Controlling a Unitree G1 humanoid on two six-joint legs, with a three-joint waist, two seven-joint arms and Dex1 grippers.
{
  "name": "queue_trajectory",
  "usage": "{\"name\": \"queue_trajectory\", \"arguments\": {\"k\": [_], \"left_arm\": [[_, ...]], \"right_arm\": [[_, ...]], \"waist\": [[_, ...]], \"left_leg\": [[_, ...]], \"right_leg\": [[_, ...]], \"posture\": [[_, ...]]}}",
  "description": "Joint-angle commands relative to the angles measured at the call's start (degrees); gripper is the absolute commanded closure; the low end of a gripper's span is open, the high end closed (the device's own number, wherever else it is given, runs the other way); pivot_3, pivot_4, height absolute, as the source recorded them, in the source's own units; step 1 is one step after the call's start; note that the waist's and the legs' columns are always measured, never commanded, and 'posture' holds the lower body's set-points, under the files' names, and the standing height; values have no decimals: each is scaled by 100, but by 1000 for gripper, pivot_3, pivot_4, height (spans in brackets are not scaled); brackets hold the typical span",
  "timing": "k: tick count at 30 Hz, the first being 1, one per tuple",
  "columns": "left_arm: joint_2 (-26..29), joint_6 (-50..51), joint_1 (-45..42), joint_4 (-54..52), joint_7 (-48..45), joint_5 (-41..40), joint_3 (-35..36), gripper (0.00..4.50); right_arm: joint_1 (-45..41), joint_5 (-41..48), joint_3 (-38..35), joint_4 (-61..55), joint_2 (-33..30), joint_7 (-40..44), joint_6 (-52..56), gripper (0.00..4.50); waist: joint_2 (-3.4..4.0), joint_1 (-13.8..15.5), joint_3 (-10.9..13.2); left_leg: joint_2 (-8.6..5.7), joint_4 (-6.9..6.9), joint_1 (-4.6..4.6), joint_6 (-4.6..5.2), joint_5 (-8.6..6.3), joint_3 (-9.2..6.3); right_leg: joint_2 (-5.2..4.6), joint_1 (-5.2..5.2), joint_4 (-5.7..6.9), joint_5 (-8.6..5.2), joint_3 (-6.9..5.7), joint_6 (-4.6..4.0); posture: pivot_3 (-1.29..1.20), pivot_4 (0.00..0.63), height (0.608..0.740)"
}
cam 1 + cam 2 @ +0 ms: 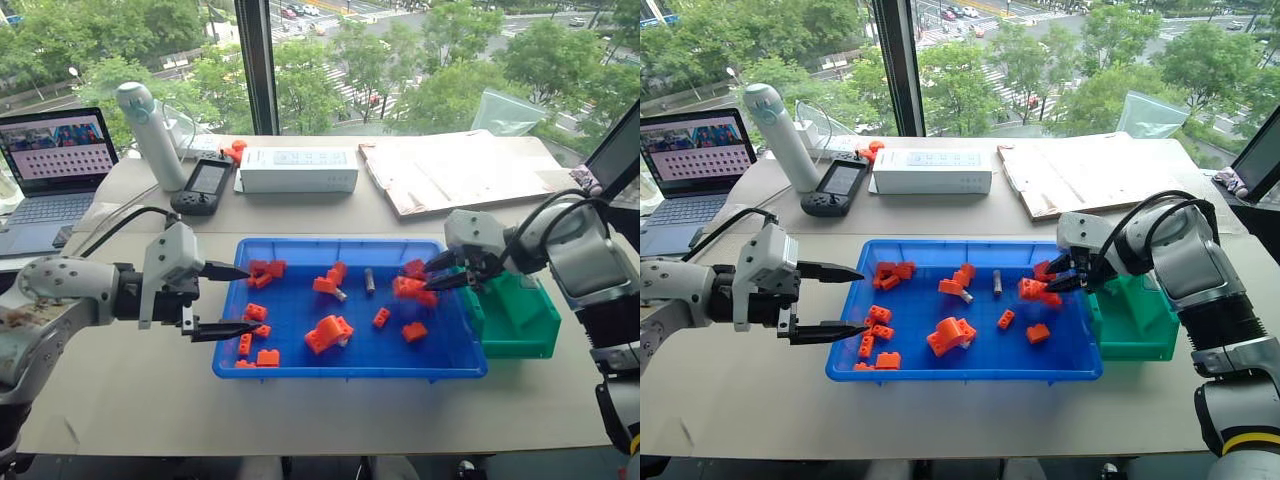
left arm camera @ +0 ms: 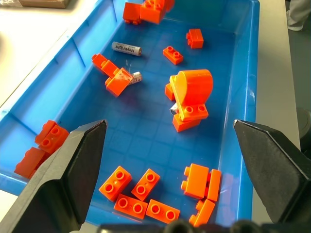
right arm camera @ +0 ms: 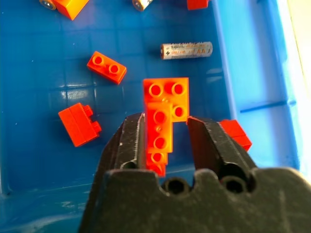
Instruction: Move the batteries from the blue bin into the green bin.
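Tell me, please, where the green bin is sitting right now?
In the head views the green bin stands on the table at the robot's right, just outside the blue bin's right rim, with the right end effector hovering beside it.

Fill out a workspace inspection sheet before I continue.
Surface: beige tabletop carrying both bins.
Job's things: three silvery cylindrical batteries lie in the shallow blue plastic bin; small green plastic bin against its right end.
Clutter: orange toy bricks in blue bin; laptop, white bottle, black handheld, white box, flat white board behind.
Grippers: left gripper open at blue bin's left end; right gripper closed on bricks at its right end.
Cables: black cables along both arms.
Surroundings: window, trees.
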Motion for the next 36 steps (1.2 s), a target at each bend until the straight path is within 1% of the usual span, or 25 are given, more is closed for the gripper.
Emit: {"name": "queue_trajectory", "arguments": {"k": [1,2,8,9,11,17,19,24,34,36], "left_arm": [[30,-85,-67,-79,-46,12,38,0],[35,-78,-59,-87,-48,10,50,0],[75,-17,20,-163,-15,-21,163,0],[88,3,52,-191,-4,-35,205,0],[114,36,113,-235,18,-50,280,0],[193,126,330,-366,41,-94,516,0],[219,166,385,-420,65,-124,586,0],[261,151,443,-449,107,-60,608,0],[327,87,622,-491,145,52,626,0],[327,89,656,-511,153,51,649,0]], "right_arm": [[-302,29,-157,-245,239,-305,51,1101],[-329,19,-132,-273,327,-369,62,825],[-402,-44,92,-103,1150,-821,222,825],[-372,-113,164,50,1296,-917,113,825],[-351,-244,269,352,1474,-1062,-152,825],[-560,-401,328,1182,1812,-1324,-740,825],[-658,-478,374,1608,1963,-1395,-1085,825],[-848,-618,378,2325,2198,-1515,-1597,825],[-1098,-767,358,3304,2597,-1516,-2055,825],[-1144,-766,357,3463,2673,-1494,-2105,825]], "waist": [[0,-23,0],[0,-33,0],[0,-37,0],[-1,-34,-1],[-1,-23,-1],[-1,-18,-1],[-1,-37,-1],[-1,-56,-1],[-1,-65,-1],[-1,-71,-1]], "left_leg": [[0,0,0,0,0,0],[1,0,0,-1,0,0],[0,1,-1,2,2,-1],[-1,2,-1,20,13,-2],[-1,4,-1,25,16,-2],[-1,4,-1,17,11,-1],[-1,3,-1,17,11,-1],[0,0,-1,17,12,-2],[0,-2,0,15,11,-2],[1,-2,0,-3,1,-2]], "right_leg": [[0,0,0,0,0,0],[1,-1,1,0,1,0],[1,1,2,0,0,0],[1,2,2,0,-2,1],[1,3,2,2,-1,2],[1,2,1,3,-1,2],[1,2,2,3,0,2],[3,2,2,4,0,2],[4,2,2,4,-1,1],[4,2,2,5,-1,0]], "posture": [[0,150,740],[0,150,740],[0,150,740],[0,150,740],[0,150,740],[0,150,740],[0,150,740],[0,150,740],[0,150,740],[0,150,740]]}}
